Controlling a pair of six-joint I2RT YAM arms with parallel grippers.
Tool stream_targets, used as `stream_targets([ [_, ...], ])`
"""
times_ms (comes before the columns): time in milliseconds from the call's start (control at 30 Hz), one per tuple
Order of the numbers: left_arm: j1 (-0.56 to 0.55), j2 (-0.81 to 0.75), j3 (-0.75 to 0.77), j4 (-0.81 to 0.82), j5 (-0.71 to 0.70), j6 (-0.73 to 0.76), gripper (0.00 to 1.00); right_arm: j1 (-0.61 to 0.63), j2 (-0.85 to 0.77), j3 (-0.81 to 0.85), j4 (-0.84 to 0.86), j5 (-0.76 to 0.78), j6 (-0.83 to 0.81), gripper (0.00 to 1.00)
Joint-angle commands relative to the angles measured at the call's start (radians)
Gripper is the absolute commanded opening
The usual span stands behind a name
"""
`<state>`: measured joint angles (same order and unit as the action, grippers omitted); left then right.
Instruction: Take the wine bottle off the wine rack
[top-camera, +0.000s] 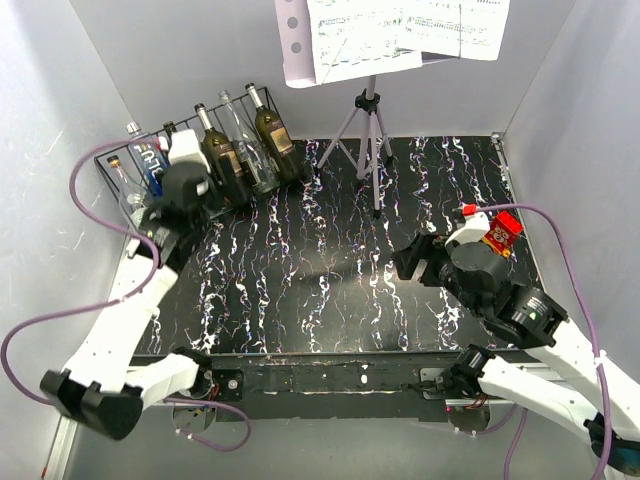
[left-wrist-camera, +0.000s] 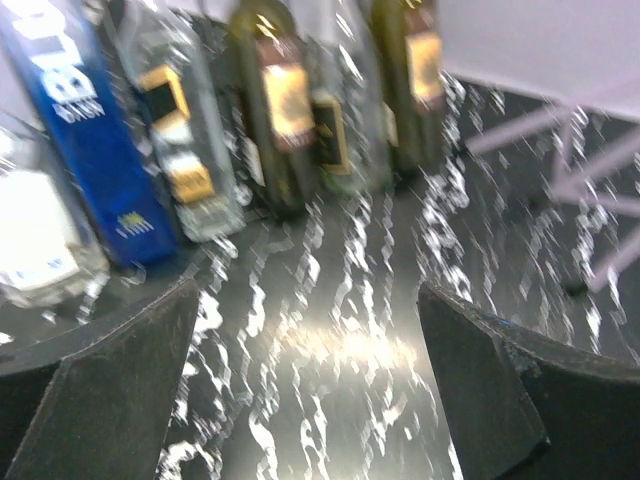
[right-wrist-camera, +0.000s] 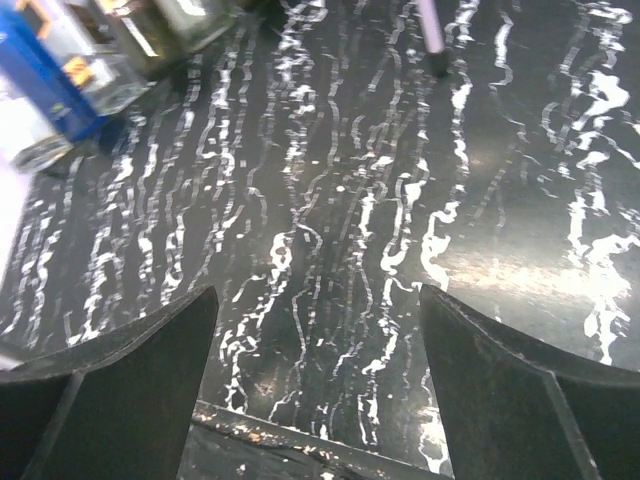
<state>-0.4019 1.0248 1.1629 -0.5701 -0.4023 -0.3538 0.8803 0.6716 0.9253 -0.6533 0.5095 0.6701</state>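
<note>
The black wire wine rack (top-camera: 112, 160) stands at the far left and holds several bottles lying neck up. They include two dark wine bottles with brown labels (top-camera: 275, 135) (top-camera: 217, 148), clear bottles, and a blue-labelled one (top-camera: 150, 165). My left gripper (top-camera: 207, 190) is open and empty just in front of the rack. In the left wrist view, blurred, the left gripper (left-wrist-camera: 310, 340) faces the bottles, with a dark bottle (left-wrist-camera: 280, 110) straight ahead and the blue one (left-wrist-camera: 90, 140) at left. My right gripper (top-camera: 412, 260) (right-wrist-camera: 315, 340) is open and empty over the mat at the right.
A tripod music stand (top-camera: 368, 135) with sheet music (top-camera: 390, 35) stands at the back centre, right of the rack. One of its feet (right-wrist-camera: 432, 35) shows in the right wrist view. Grey walls close in the black marbled mat (top-camera: 320, 270) on three sides.
</note>
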Motion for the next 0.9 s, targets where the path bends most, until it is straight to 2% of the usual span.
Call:
stream_targets([
  [0,0.139,0.153,0.222,-0.082,-0.106,0.116,0.90,0.006,-0.099,-0.075,0.180,-0.162,-0.061,0.87],
  [133,0.316,0.257,0.331,-0.059,-0.122,0.131,0.89,0.006,-0.187,-0.141,0.259,-0.238,-0.076,0.83],
  [233,0.450,0.348,0.348,-0.002,-0.078,0.115,0.86,0.006,-0.224,-0.170,0.280,-0.236,-0.069,0.79],
  [367,0.578,0.521,0.452,-0.025,0.008,0.073,0.77,0.006,-0.234,-0.174,0.274,-0.233,-0.075,0.77],
  [533,0.672,0.682,0.584,-0.040,0.031,0.065,0.70,0.006,-0.245,-0.177,0.296,-0.255,-0.101,0.77],
  [667,0.693,0.762,0.647,-0.033,0.034,0.096,0.70,0.006,-0.276,-0.190,0.356,-0.292,-0.205,0.76],
  [867,0.715,0.862,0.708,-0.045,0.066,0.098,0.69,0.006,-0.333,-0.229,0.438,-0.233,-0.262,0.76],
])
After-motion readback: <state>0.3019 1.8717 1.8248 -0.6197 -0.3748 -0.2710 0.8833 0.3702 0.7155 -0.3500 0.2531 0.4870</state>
